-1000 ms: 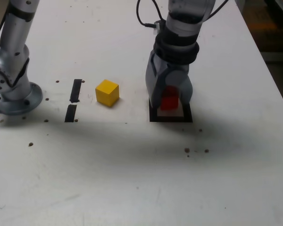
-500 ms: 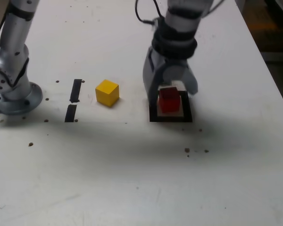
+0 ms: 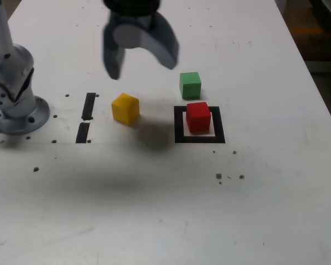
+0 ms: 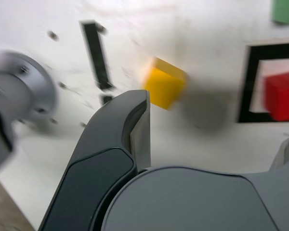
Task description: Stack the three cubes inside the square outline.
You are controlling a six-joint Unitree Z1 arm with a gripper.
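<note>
Hand (image 3: 140, 55), jaws apart and empty, is hovering above the yellow cube (image 3: 125, 108) on the white counter (image 3: 154, 210). Red cube (image 3: 198, 117) is sitting inside the square outline (image 3: 179, 124), green cube (image 3: 190, 85) just behind. Next step is probably lowering onto the yellow cube.

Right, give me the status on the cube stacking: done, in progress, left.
Done: the red cube sits inside the square outline, with nothing on it. In progress: the gripper is open and empty, raised above the table near the yellow cube, which looks like the next pick. Left: the yellow cube and the green cube, which rests just outside the outline, both need stacking on the red one.
</note>
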